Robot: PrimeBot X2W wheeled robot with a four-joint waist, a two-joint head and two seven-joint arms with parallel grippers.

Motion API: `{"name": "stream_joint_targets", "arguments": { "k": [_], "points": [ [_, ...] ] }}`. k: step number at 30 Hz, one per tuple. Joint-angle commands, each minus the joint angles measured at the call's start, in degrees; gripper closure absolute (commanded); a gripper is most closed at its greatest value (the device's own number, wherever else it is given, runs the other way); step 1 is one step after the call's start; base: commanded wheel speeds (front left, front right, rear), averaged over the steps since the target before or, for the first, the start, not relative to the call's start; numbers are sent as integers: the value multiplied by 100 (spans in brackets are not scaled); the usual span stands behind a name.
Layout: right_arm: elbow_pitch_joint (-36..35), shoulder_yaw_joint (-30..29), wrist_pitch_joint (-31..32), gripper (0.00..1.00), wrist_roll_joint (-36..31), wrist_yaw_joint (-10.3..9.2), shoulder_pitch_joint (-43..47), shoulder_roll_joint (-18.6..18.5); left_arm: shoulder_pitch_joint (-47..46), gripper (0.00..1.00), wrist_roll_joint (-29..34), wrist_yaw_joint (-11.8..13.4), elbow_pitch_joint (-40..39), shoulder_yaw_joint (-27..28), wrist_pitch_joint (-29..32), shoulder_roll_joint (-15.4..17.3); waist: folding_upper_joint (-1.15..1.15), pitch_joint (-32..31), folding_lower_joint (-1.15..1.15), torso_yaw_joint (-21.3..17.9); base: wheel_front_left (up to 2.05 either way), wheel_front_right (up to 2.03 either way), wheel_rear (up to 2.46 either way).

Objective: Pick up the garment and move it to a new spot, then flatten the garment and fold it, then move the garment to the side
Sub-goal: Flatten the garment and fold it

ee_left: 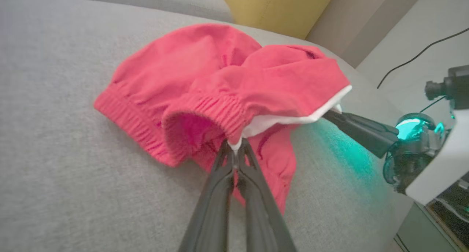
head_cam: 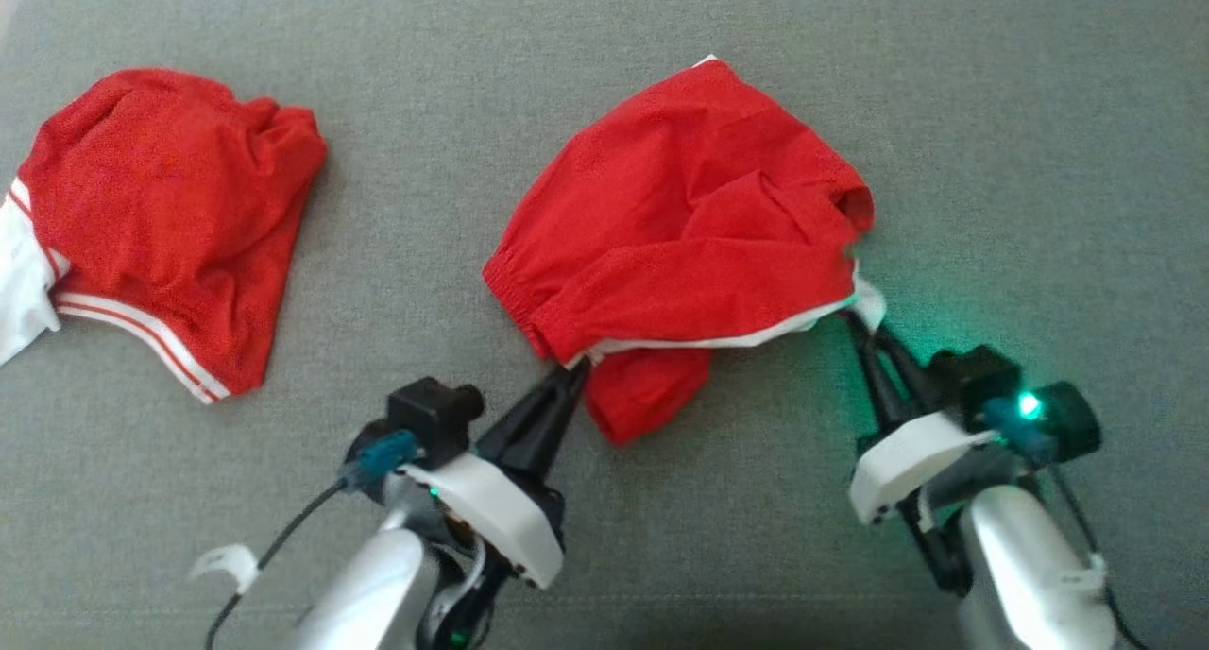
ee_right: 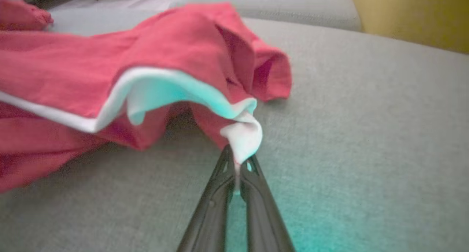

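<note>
left pincer (head_cam: 576,371) is clenching on shorts (head_cam: 689,215), lower centre | right pincer (head_cam: 855,315) is clenching on the same shorts, centre right

The left gripper (head_cam: 576,371) reaches up and to the right from the lower left of the head view, its two dark fingers pressed together on the near edge of the red shorts (head_cam: 689,206). In the left wrist view, the left gripper (ee_left: 234,147) has its tips meeting on a bit of white trim. The right gripper (head_cam: 855,315) slants up and to the left from the lower right, its jaws likewise closed on a white corner, seen close in the right wrist view (ee_right: 238,164). Both silver forearms, the left forearm (head_cam: 378,584) and the right forearm (head_cam: 1030,574), rise from the bottom edge. A green light (head_cam: 1028,405) glows on the right wrist.
</note>
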Motion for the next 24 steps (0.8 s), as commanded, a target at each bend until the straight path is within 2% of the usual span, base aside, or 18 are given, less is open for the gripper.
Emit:
{"name": "stream_joint_targets", "arguments": {
  "k": [1,10,16,24],
  "points": [
    [-287,29,-130,100,73,-4,-40,-13,-223,100,52,53,-268,237,-110,138,0,-32,0,-21,0,0,0],
    [-1429,-404,-256,100,200,-4,-94,-13,-367,100,269,413,-1222,715,-154,722,0,-356,0,-174,0,0,0],
    [-2349,-585,-41,100,-48,-4,-446,-31,-782,100,431,470,-1959,971,192,1175,0,-640,0,-207,0,0,0],
    [-3492,-610,522,100,22,-4,-780,-461,-1449,100,490,534,-2723,1255,694,1482,0,-919,0,-216,0,0,0]
  ]
}}
